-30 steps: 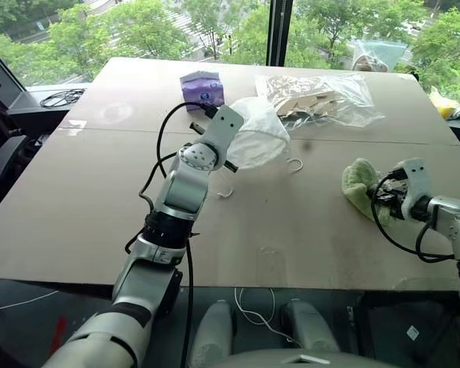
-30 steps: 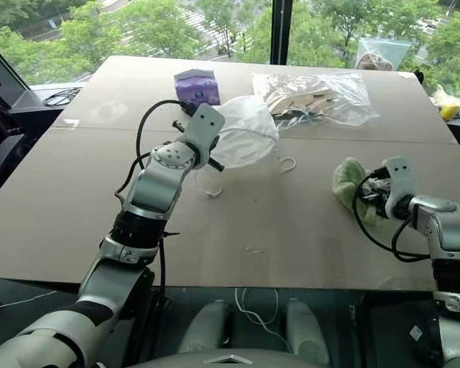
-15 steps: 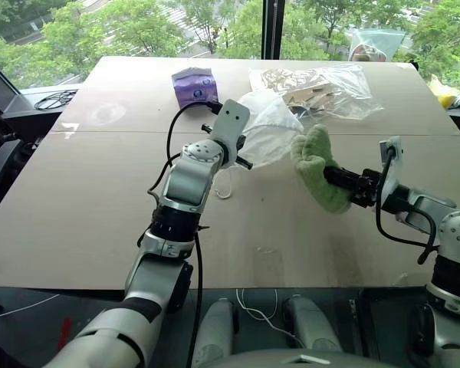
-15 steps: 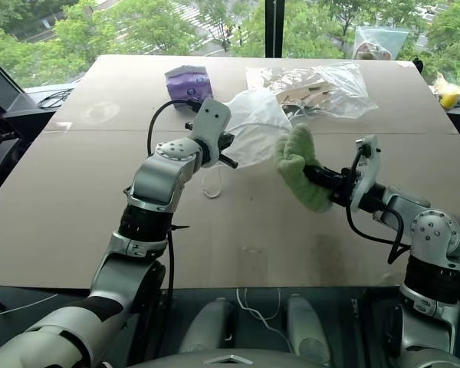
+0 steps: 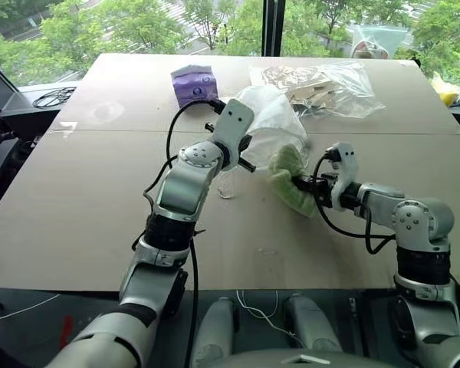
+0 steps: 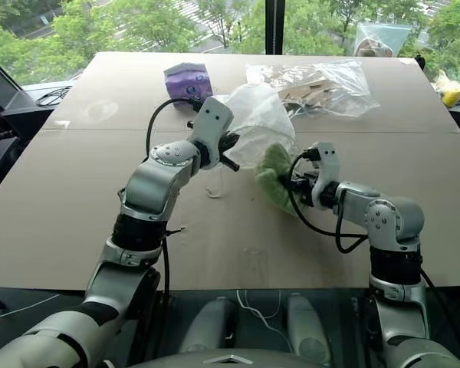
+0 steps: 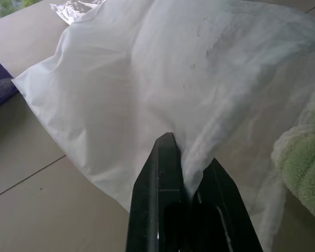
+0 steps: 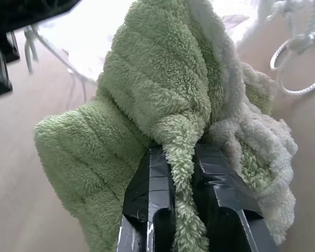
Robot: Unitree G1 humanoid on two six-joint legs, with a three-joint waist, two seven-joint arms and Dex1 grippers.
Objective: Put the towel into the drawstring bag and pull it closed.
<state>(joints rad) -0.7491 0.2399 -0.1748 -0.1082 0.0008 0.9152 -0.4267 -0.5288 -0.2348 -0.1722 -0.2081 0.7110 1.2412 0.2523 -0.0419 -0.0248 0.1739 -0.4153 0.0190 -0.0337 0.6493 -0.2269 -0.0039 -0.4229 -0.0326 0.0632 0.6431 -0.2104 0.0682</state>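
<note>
Left gripper point(image 7: 186, 181) pinched tight on a fold of the drawstring bag point(image 7: 163, 79), thin milky-white plastic bunched between its two black fingers point(image 7: 160, 173). Bag held lifted off the tabletop, its body billowing away from the fingers, mouth side facing the right arm. White cord loop point(image 5: 227, 189) hangs down below the left gripper to the table point(image 5: 84, 207).

Right gripper point(image 8: 185, 157) clamped on the towel point(image 8: 147, 94), a ridge of light green fluffy cloth squeezed between its fingers point(image 8: 152, 184); the rest of the cloth bulges out past them. Towel is at the bag's lower edge, touching the plastic, upper part looks tucked behind the translucent film; how far in, cannot tell. Second white cord loop point(image 8: 299, 60) lies on the table just beside the towel.

Behind the bag: purple tissue pack point(image 5: 193, 83) near the left arm's far side, clear plastic bag with beige pieces point(image 5: 322, 86) farther right. Both rest on the table, well apart from the grippers.
</note>
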